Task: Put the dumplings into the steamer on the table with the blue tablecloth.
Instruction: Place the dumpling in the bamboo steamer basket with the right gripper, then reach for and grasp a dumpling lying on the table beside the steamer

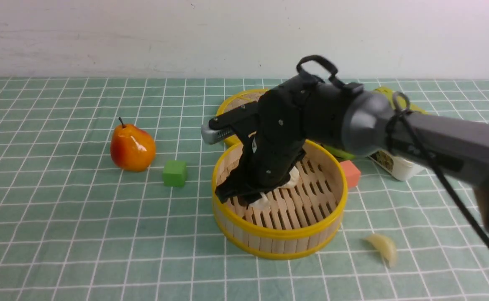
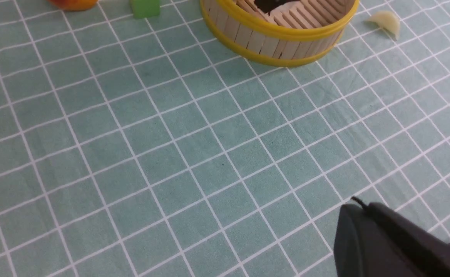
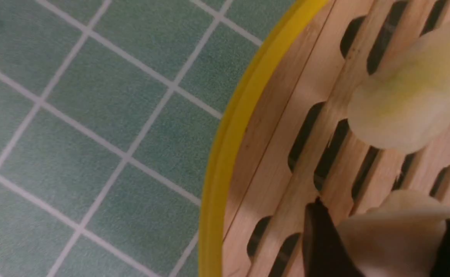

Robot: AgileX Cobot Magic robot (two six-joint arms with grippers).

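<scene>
Right tool (image 1: 244, 200) grasping a dumpling (image 1: 260, 202) inside the steamer (image 1: 280, 234)
Left tool clenched; another dumpling (image 1: 382, 247) right of the steamer.

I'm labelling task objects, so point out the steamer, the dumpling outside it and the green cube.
Steamer (image 1: 281, 246): front view, slatted outer wall.
Dumpling (image 1: 385, 247): front view, middle of its body.
Green cube (image 1: 175, 174): front view, near face.

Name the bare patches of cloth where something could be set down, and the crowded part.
Bare: left of the pear; in front of the green cube; between steamer and outside dumpling, narrowly. Crowded: behind the steamer, around the lid and right arm.
</scene>
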